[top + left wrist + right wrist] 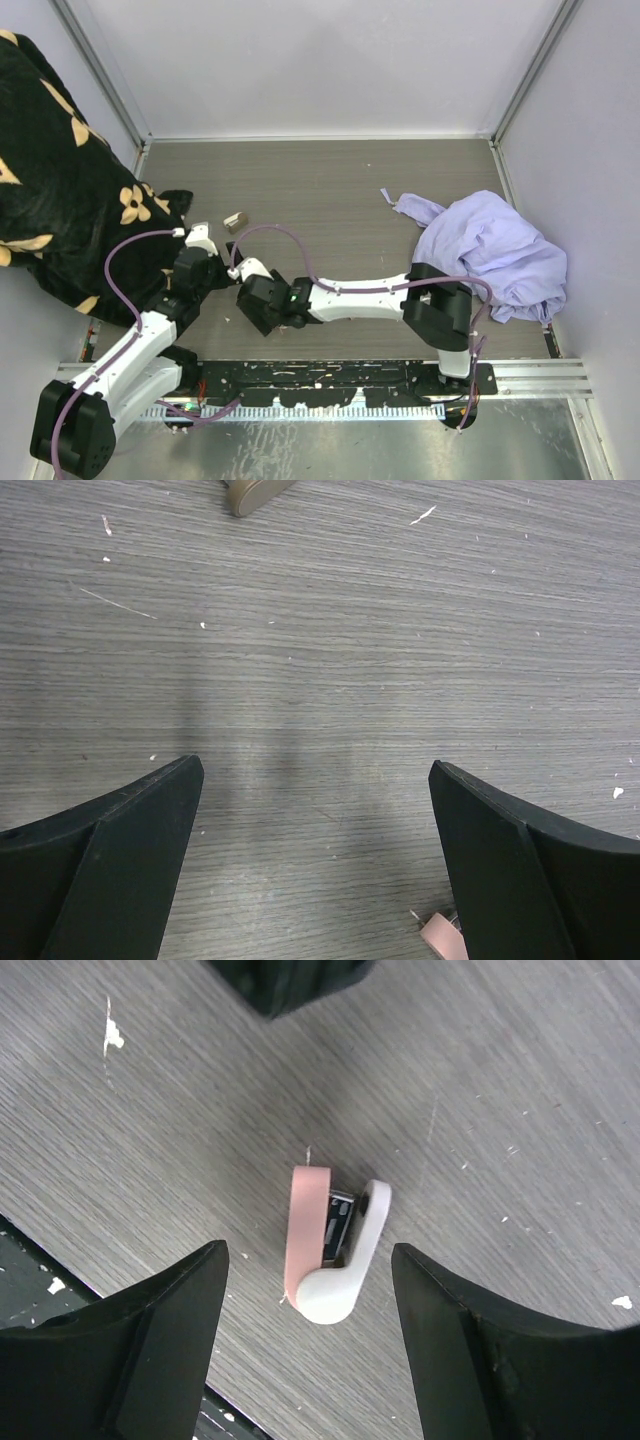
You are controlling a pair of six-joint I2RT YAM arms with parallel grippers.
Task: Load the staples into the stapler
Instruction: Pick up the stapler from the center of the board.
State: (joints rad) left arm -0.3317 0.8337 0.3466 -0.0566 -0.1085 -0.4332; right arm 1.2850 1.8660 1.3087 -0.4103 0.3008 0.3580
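Where the stapler [335,1245] lies: on its side on the grey wood-grain tabletop [520,1080], its pink arm and white arm swung apart, with a dark metal channel showing between them.
Right gripper [308,1255]: poised over the stapler, jaws parted to either side of it and touching neither arm.
Left gripper [315,770]: near the right one, jaws spread wide over bare tabletop, holding nothing.
Small tan block [236,220]: beyond both grippers, apart from them.
Edges: black flowered blanket [60,170] on the left; lavender cloth [500,250] on the right.
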